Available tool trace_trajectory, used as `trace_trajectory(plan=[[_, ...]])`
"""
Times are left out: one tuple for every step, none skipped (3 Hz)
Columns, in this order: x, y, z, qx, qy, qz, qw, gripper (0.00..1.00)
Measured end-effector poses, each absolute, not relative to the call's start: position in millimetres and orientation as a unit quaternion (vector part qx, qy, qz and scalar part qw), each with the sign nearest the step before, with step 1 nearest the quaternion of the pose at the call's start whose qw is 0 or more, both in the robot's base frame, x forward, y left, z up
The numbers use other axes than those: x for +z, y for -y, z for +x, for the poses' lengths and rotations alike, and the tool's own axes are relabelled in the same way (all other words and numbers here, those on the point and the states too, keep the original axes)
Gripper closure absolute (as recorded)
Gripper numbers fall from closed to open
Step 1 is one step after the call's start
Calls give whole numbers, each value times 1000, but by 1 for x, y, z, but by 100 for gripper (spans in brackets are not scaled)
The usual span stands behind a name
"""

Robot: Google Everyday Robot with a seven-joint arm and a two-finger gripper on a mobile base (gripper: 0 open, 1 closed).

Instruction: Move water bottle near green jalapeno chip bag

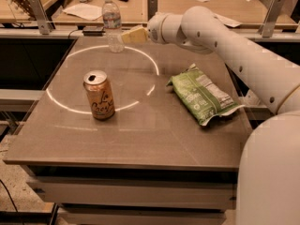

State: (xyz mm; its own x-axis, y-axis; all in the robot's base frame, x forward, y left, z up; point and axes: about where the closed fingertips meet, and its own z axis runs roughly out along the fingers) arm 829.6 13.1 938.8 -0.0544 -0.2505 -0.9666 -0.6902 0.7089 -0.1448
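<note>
Water bottle [112, 25] upright at far counter [140, 139] edge, well apart from green jalapeno chip bag [201, 95]. Gripper [128, 34] just beside it; spread or closed, cannot tell. Probably light, slick, tippy: take it mid-body.

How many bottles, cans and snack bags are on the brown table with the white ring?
Bottles: 1, the water bottle
Cans: 1, the orange soda can
Bags: 1, the green jalapeno chip bag
Total: 3
The gripper hangs beside the water bottle, over the far side of the table.
</note>
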Motion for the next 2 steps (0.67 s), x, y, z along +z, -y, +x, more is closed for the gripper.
trace_trajectory(plan=[[931, -20, 838, 201, -700, -336, 598, 0], [937, -23, 846, 223, -687, -351, 597, 0]])
